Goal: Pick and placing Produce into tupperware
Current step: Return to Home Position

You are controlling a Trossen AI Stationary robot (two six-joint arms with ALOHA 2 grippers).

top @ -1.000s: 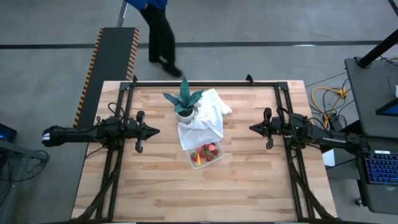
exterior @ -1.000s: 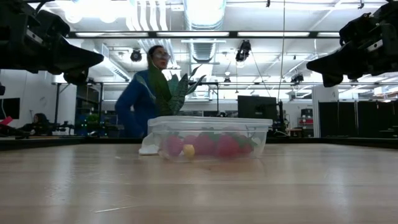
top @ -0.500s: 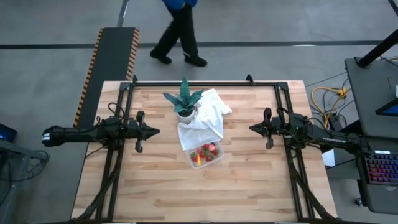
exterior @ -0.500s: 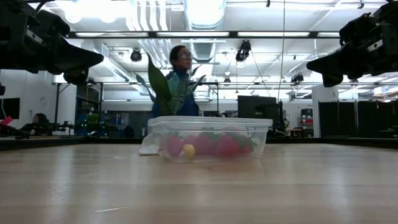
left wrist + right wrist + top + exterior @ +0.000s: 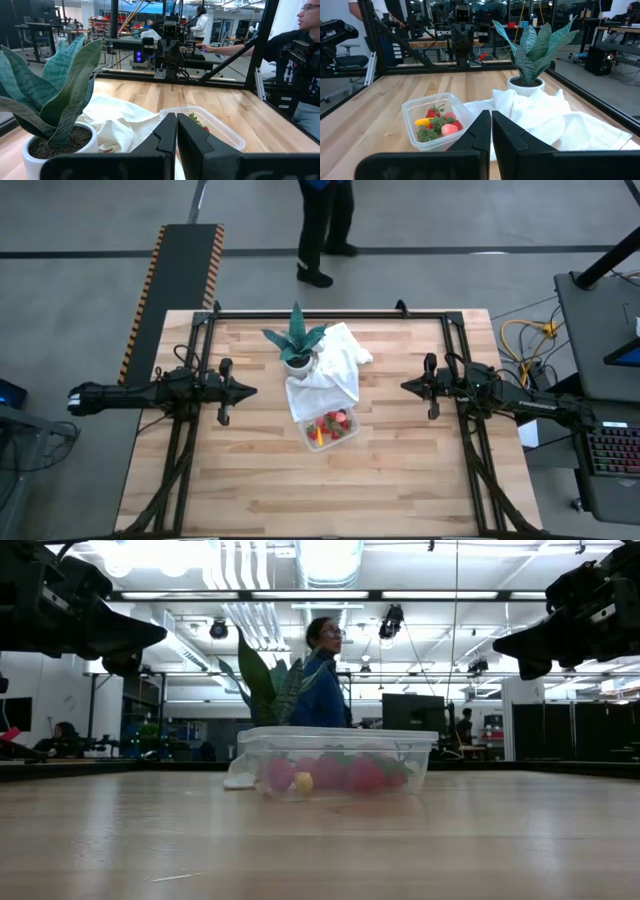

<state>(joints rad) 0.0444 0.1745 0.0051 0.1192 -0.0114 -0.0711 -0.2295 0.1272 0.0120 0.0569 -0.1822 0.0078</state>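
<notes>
Your left hand [image 5: 250, 391] and right hand [image 5: 405, 387] sit fingers together, empty, raised at opposite sides of the wooden bench [image 5: 420, 480]. Between them the small clear plastic rectangular tupperware [image 5: 340, 743] holds the red, pink and yellow produce [image 5: 362, 774]. Settle both arms level, well clear of it.

1. This is a robotics lab in a large industrial hall. Two dark robot arms are mounted at opposite sides of a wooden table [image 5: 400, 470], with the left gripper [image 5: 250, 391] and right gripper [image 5: 405, 386] held above it.
2. Around the table lies bare grey concrete floor [image 5: 80, 220], with a yellow-and-black striped ramp [image 5: 170, 280] by the table's far left corner.
3. Right of the table are a grey desk [image 5: 590, 330], a keyboard [image 5: 612, 452] and loose yellow cables [image 5: 525, 335].
4. Beyond the table are exposed ceiling ducts [image 5: 330, 570], strip lights [image 5: 440, 595], monitors [image 5: 412, 712] and a person [image 5: 322, 680].
</notes>
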